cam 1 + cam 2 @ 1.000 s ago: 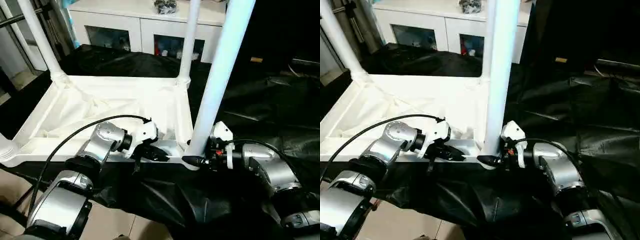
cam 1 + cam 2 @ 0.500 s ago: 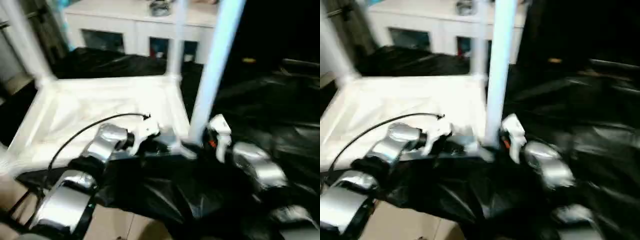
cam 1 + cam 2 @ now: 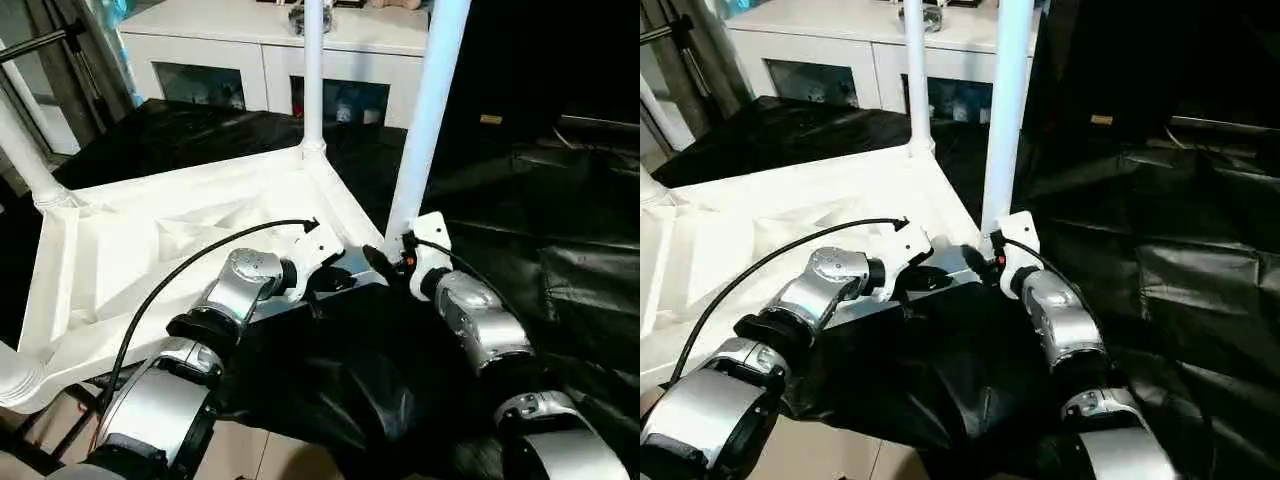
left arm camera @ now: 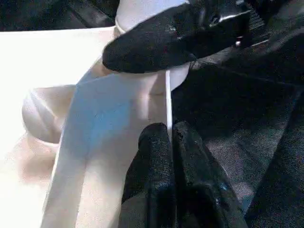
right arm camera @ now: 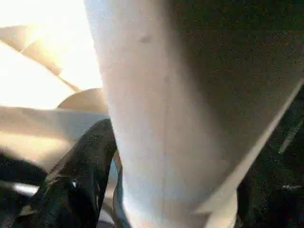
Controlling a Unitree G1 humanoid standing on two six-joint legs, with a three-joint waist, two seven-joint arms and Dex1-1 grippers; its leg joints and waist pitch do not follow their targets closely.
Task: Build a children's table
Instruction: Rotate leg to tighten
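Note:
The white tabletop (image 3: 150, 250) lies upside down on black sheeting, ribbed underside up, turned at an angle to me. White legs stand in its corner sockets: the near right leg (image 3: 425, 120), a far leg (image 3: 312, 70) and a left leg (image 3: 20, 150). My left gripper (image 3: 340, 280) is shut on the thin rim of the tabletop's near edge, beside that corner; its fingertips (image 4: 156, 142) pinch the rim. My right gripper (image 3: 383, 262) sits at the foot of the near right leg (image 5: 166, 104), the leg between its jaws, one finger (image 5: 80, 175) against it.
A white cabinet (image 3: 260, 60) with glass doors stands behind the table. Crumpled black sheeting (image 3: 540, 220) covers the surface to the right and in front. A metal stand (image 3: 50, 40) rises at the far left. Pale floor tiles (image 3: 240, 450) show near my left arm.
The tabletop has swung round: its near right corner now sits farther from me and its edges lie at an angle to the cabinet. Both grippers went with that corner. The camera also shifted.

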